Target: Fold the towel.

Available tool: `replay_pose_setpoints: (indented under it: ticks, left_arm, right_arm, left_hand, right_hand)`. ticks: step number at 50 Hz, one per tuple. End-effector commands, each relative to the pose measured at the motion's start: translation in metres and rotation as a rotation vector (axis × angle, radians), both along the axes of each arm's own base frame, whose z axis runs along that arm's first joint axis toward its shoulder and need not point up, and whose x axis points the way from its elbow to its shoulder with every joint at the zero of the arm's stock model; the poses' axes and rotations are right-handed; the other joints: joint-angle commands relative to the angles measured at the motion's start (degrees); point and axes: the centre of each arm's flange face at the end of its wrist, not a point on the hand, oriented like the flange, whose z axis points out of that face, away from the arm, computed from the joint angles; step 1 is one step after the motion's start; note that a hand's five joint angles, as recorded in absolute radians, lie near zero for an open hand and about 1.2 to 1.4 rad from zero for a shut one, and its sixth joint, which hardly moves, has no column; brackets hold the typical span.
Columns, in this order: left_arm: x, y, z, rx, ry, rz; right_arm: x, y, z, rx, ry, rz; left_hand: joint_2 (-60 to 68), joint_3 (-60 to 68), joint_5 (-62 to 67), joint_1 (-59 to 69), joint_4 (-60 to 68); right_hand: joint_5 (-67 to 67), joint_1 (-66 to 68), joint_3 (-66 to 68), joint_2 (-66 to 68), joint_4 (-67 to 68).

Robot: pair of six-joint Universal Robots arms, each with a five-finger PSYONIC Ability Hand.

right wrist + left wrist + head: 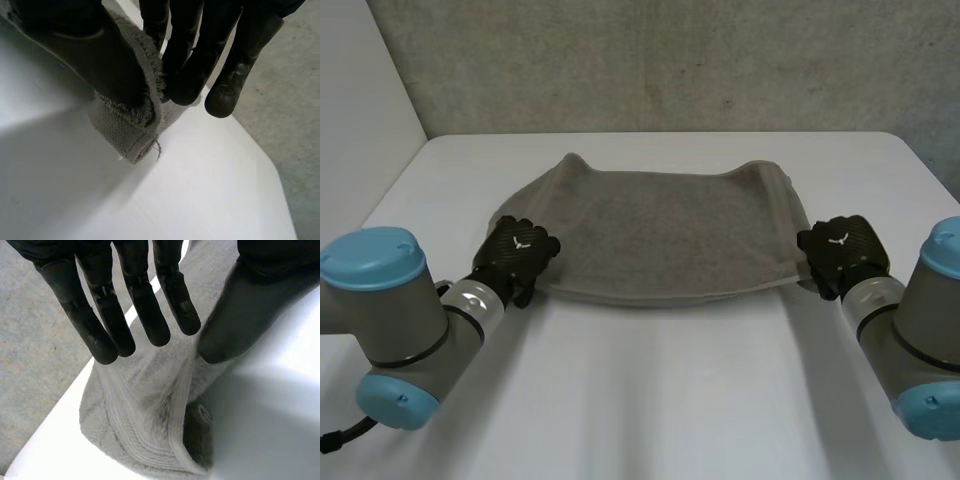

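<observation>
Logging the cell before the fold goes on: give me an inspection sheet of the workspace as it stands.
Surface: white table, no marks seen.
Job's things: grey towel spread out, not yet folded, its far corners drawn in.
Clutter: nothing seen.
Hands: left hand open, fingers straight over the towel's near left corner; right hand pinches the near right corner between thumb and fingers.
Cables: nothing seen on the table.
Surroundings: grey wall behind the table.

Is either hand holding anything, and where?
The right hand pinches the towel by its near right corner. The left hand is open over the near left corner, holding nothing.
</observation>
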Motion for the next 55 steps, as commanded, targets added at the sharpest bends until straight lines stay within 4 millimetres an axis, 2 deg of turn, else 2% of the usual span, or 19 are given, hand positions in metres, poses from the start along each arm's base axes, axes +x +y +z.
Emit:
replay_pose_setpoints:
  ticks: [1,8,16,33,35,36,37,38,42,45,46,47,48,49,50,51,52,54,55]
  left_arm:
    - [0.000,-0.005,-0.014,0.021,-0.013,0.004]
    - [0.009,-0.023,-0.021,-0.013,-0.009,0.042]
    - [0.022,-0.040,-0.017,-0.053,-0.003,0.105]
    - [0.034,-0.049,-0.013,-0.062,-0.006,0.152]
    - [0.041,-0.054,-0.010,-0.064,-0.004,0.172]
    - [0.041,-0.054,-0.010,-0.064,-0.004,0.172]
    - [0.045,-0.057,-0.006,-0.070,0.000,0.183]
    - [0.045,-0.057,-0.006,-0.070,0.000,0.183]
    - [0.050,-0.060,0.016,-0.122,0.022,0.200]
    - [0.050,-0.059,0.036,-0.171,0.041,0.201]
    - [0.050,-0.057,0.051,-0.209,0.053,0.204]
    - [0.050,-0.057,0.052,-0.210,0.053,0.204]
    - [0.051,-0.055,0.072,-0.259,0.072,0.207]
    - [0.051,-0.055,0.072,-0.259,0.072,0.207]
    - [0.052,-0.051,0.091,-0.307,0.095,0.209]
    - [0.053,-0.047,0.111,-0.355,0.122,0.209]
    - [0.053,-0.047,0.112,-0.355,0.123,0.209]
    - [0.054,-0.037,0.149,-0.443,0.175,0.202]
    - [0.054,-0.037,0.149,-0.444,0.175,0.202]
  right_arm:
    - [-0.009,-0.006,0.011,-0.030,-0.013,-0.026]
    - [-0.020,-0.013,0.015,-0.040,-0.017,-0.044]
    - [-0.033,-0.019,0.026,-0.071,-0.026,-0.083]
    - [-0.042,-0.024,0.034,-0.091,-0.032,-0.112]
    - [-0.042,-0.024,0.034,-0.093,-0.033,-0.112]
    - [-0.041,-0.023,0.034,-0.092,-0.031,-0.109]
    - [-0.041,-0.023,0.034,-0.092,-0.031,-0.109]
    - [-0.041,-0.023,0.034,-0.092,-0.030,-0.109]
    - [-0.040,-0.022,0.035,-0.096,-0.027,-0.108]
    - [-0.039,-0.022,0.047,-0.131,-0.034,-0.105]
    - [-0.039,-0.021,0.058,-0.158,-0.041,-0.105]
    - [-0.039,-0.019,0.072,-0.196,-0.048,-0.103]
    - [-0.039,-0.019,0.072,-0.197,-0.048,-0.103]
    - [-0.039,-0.018,0.086,-0.229,-0.055,-0.103]
    - [-0.039,-0.018,0.086,-0.230,-0.055,-0.103]
    - [-0.039,-0.015,0.103,-0.262,-0.063,-0.103]
    - [-0.039,-0.015,0.103,-0.262,-0.063,-0.103]
    - [-0.040,-0.010,0.133,-0.301,-0.072,-0.099]
    - [-0.040,-0.010,0.133,-0.301,-0.072,-0.099]
  left_hand:
    - [-12.81,-13.16,-22.94,-12.77,-12.66]
    - [-12.98,-13.33,-23.10,-12.93,-12.83]
    - [-12.81,-13.16,-22.94,-12.77,-12.66]
    - [-11.29,-11.65,-21.42,-11.25,-11.15]
    - [1.39,1.04,-8.73,1.44,1.54]
    - [1.49,1.14,-8.64,1.53,1.64]
    - [14.65,14.29,4.52,14.69,14.79]
    - [14.78,14.43,4.65,14.82,14.92]
    - [17.28,16.93,7.15,17.32,17.43]
    - [17.28,16.93,7.15,17.32,17.43]
    - [17.28,16.93,7.15,17.32,17.43]
    - [17.28,16.93,7.15,17.32,17.43]
    - [17.28,16.93,7.15,17.32,17.43]
    - [17.28,16.93,7.15,17.32,17.43]
    - [17.28,16.93,7.15,17.32,17.43]
    - [17.28,16.93,7.15,17.32,17.43]
    - [17.28,16.93,7.15,17.32,17.43]
    - [17.28,16.93,7.15,17.32,17.43]
    - [17.28,16.93,7.15,17.32,17.43]
  right_hand:
    - [3.65,5.95,3.45,4.13,3.40]
    - [3.65,5.95,3.45,4.13,3.40]
    - [3.65,5.95,3.45,4.13,3.40]
    - [3.65,5.95,3.45,4.13,3.40]
    - [3.65,5.95,3.45,4.13,3.40]
    - [3.65,5.95,3.45,4.13,3.40]
    - [3.65,5.95,3.45,4.13,3.40]
    - [3.65,5.95,3.45,4.13,3.40]
    - [3.65,5.95,3.45,4.13,3.40]
    - [3.65,5.95,3.45,4.13,3.40]
    - [3.65,5.95,3.45,4.13,3.40]
    - [3.65,5.95,3.45,4.13,3.40]
    - [3.65,5.95,3.45,4.13,3.40]
    - [3.65,5.95,3.45,4.13,3.40]
    - [3.65,5.95,3.45,4.13,3.40]
    - [3.65,5.95,3.45,4.13,3.40]
    - [3.65,5.95,3.45,4.13,3.40]
    - [3.65,5.95,3.45,4.13,3.40]
    - [3.65,5.95,3.45,4.13,3.40]
